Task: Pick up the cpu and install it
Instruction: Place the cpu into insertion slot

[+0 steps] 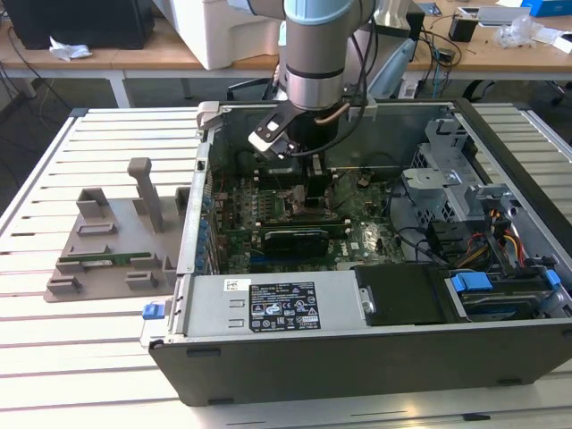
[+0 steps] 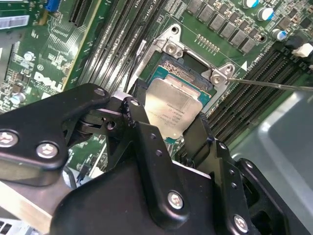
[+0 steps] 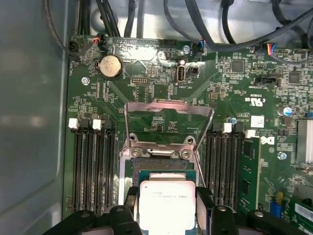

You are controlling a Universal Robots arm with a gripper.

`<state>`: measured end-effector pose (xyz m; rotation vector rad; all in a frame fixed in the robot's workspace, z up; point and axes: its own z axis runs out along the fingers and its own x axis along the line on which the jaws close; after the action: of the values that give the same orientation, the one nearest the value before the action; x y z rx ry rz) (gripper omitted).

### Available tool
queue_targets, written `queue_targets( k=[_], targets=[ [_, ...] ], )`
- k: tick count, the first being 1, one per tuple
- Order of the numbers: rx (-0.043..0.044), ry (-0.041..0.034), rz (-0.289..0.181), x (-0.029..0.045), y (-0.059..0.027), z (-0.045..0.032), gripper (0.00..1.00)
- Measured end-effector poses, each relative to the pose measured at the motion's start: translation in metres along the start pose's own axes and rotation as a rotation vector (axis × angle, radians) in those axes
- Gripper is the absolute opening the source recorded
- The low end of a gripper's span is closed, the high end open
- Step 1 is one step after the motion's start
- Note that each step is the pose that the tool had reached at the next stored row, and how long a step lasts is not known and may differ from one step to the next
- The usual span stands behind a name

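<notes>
Reaching down from above, the arm (image 1: 315, 54) goes into an open case (image 1: 357, 357) that lies on a table (image 1: 54, 357) made of pale slats. In the exterior view, a grey holder (image 1: 107, 250) sits on the table just beside the case, on the exterior view's left.

The gripper (image 2: 168, 120) is low inside the case, close over the green board (image 3: 234, 98). Its jaws are closed on the cpu (image 2: 171, 107). One black finger (image 3: 129, 203) presses on one side of the chip and the other finger presses on the far side. The shiny silver top of the cpu faces up, and a thin green edge shows around it.

The cpu is right over the socket (image 2: 188, 63). It looks a little tilted in the second wrist view. Part of the dark inside of the socket shows past the chip's far edge. I cannot tell if the chip is touching the socket or is just above it.

The metal flap (image 3: 166, 103) of the socket is swung up and open, so nothing covers the socket. A thin metal rod (image 2: 274, 85) sticks out sideways from one corner of the socket frame.

Long black slots (image 3: 93, 166) run along both sides of the socket. A round silver battery (image 3: 110, 66) sits on the board beyond the flap, near a bunch of dark cables (image 3: 234, 29) at the wall of the case.
</notes>
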<state>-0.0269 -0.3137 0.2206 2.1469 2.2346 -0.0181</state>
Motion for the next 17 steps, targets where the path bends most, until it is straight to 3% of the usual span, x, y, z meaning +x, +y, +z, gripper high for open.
queue_targets(
  k=[6,17],
  targets=[
    [-0.0001,0.0002,0.000,0.0005,-0.0002,0.0108,0.55],
    [0.0005,0.0005,0.015,0.0021,-0.0003,0.0173,0.55]
  ],
)
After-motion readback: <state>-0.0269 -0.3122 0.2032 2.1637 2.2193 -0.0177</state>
